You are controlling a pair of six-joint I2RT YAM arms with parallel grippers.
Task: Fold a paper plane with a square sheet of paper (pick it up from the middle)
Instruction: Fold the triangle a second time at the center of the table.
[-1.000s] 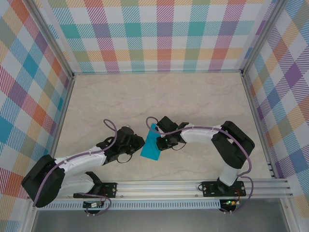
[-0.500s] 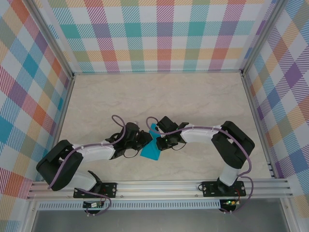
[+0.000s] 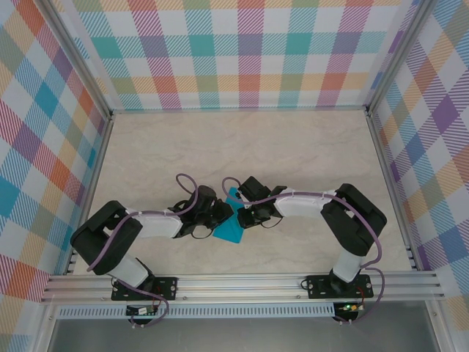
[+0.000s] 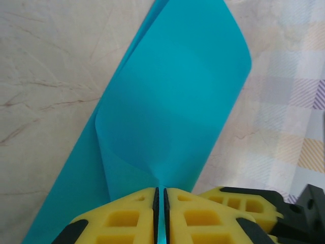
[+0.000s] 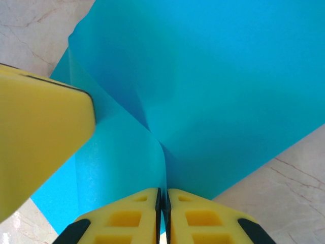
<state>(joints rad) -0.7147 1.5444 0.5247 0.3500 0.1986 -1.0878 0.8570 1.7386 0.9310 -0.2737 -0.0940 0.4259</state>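
The sheet of paper is teal-blue and lies on the marbled table, a little left of centre and on the near half. From the top camera it appears as a narrow strip running from far to near, between the two wrists.

Left gripper: it meets the left long edge of the strip. In the left wrist view the yellow jaws of the gripper are pressed together over the paper, with nothing clamped between them. The upper layer rises near the jaws and bows upward. A second layer lies flat on the table beneath it, to the left.

Right gripper: it meets the right long edge, opposite the left gripper and just beside it. In the right wrist view the jaws of the gripper are closed on a pinched ridge of the paper, which spreads away from them in a shallow tent.

A yellow finger enters the right wrist view from the left. It is probably part of the left gripper, and it touches the paper.

Plaid walls enclose the table on the left, right and far sides.
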